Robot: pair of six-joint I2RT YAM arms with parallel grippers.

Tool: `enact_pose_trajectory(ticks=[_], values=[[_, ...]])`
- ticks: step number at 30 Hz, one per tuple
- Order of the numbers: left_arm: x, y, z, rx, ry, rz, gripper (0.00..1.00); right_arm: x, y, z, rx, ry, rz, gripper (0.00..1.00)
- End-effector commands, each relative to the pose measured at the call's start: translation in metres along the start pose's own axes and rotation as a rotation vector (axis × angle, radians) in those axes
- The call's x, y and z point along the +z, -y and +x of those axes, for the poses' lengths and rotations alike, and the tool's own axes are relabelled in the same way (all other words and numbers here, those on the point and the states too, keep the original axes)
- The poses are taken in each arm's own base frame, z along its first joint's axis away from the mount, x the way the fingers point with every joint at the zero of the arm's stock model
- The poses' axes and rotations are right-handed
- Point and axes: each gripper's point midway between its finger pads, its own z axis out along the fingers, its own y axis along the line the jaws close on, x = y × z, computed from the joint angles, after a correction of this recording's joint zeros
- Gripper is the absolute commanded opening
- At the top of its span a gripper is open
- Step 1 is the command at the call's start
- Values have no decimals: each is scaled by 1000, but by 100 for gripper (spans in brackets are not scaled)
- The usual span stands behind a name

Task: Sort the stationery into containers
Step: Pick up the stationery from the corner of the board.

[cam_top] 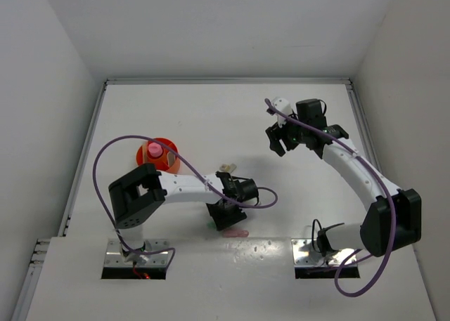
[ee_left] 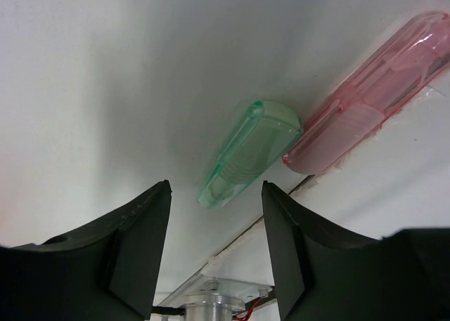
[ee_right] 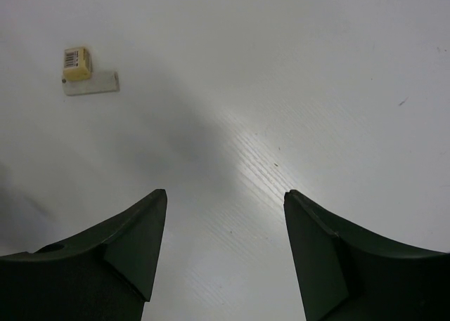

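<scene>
A translucent green bar (ee_left: 249,152) lies on the white table, touching end to side with a translucent pink bar (ee_left: 369,96). My left gripper (ee_left: 216,191) is open and empty, and the green bar's near end is just beyond its fingertips. From above the left gripper (cam_top: 226,212) hangs over the green bar (cam_top: 211,225), with the pink bar (cam_top: 236,233) beside it. The round orange tub (cam_top: 156,154) holds a pink-capped tube (cam_top: 152,151). My right gripper (cam_top: 280,140) is open and empty above bare table. A small beige block with a barcode (ee_right: 76,63) lies far ahead of the right gripper (ee_right: 225,192).
A white flat piece (ee_right: 91,83) lies against the beige block, which also shows in the top view (cam_top: 226,168) near the left wrist. The table's near seam (ee_left: 281,208) runs just in front of the green bar. White walls enclose the table on three sides.
</scene>
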Motion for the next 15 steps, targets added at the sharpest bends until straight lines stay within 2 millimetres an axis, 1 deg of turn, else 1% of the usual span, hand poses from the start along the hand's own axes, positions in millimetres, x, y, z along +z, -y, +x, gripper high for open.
enact_pose_trajectory(ticks=[1,3,4,7,10,11,13,14,15], values=[[5,6,3,12,-27,15,60,-9,0,-11,-7,50,3,68],[11,6,6,22,-51,22,59,-10,2,-11,-1,53,2,68],[13,7,4,22,-57,22,58,-13,2,-13,-4,62,6,68],[16,8,6,22,-70,30,58,-16,4,-15,-1,73,7,68],[17,8,3,22,-70,30,50,-16,4,-15,-1,73,7,68],[17,8,3,22,-70,30,42,-16,4,-15,-1,73,7,68],[17,8,3,22,-70,30,35,-18,4,-17,-4,81,10,68],[13,9,-2,22,-50,32,30,-19,7,-16,2,80,17,68],[13,7,-2,9,-49,19,29,-19,4,-14,5,76,6,68]])
